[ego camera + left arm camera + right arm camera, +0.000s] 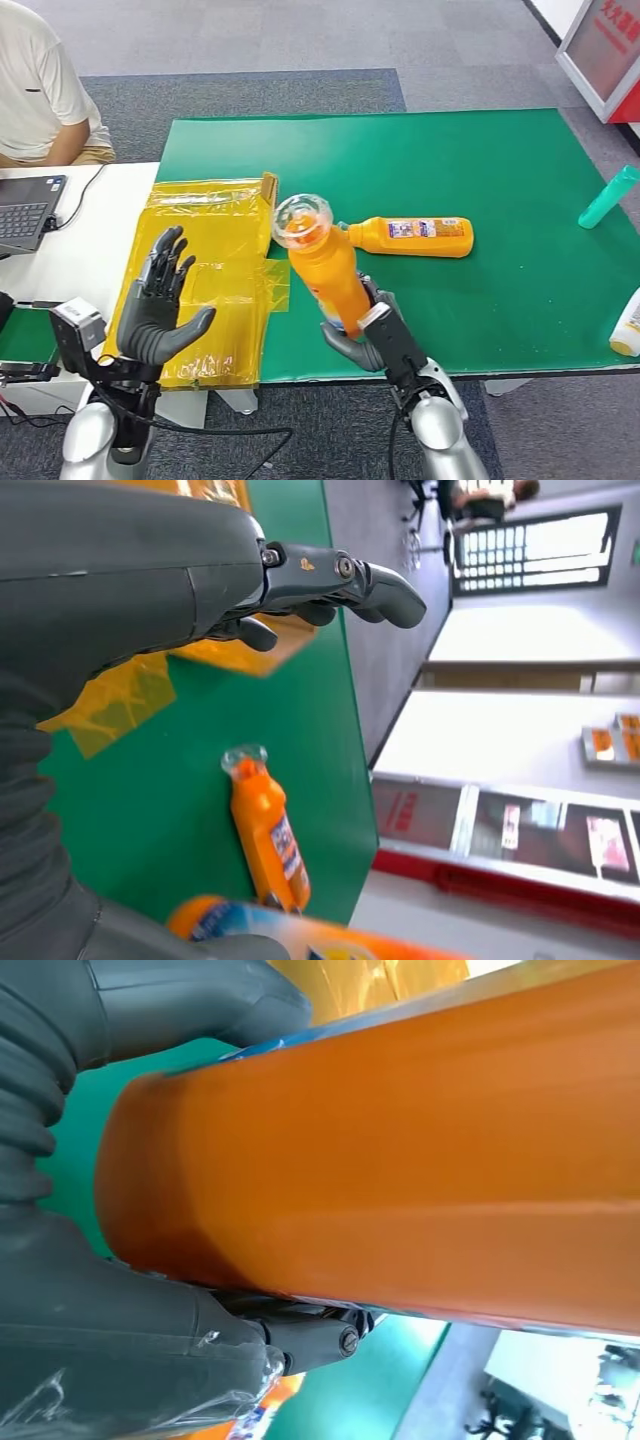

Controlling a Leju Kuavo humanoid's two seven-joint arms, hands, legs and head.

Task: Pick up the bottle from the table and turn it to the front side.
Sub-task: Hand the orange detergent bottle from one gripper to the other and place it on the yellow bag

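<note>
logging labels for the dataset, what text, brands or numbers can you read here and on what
None can be read for certain.
Lying bottle: a white, blue and red label, print too small to read.
Held bottle in the right hand: no print shows on its plain orange side.
Red sign at the far corner: light characters, blurred and cut off.
White bottle at the table edge: label marks too small.
Laptop: key legends and stickers too small.

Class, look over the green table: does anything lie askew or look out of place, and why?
A second orange bottle lies on its side mid-table, and a teal bottle stands upright near the far right edge. The held orange bottle leans tilted in the right hand. Nothing looks spilled.
</note>
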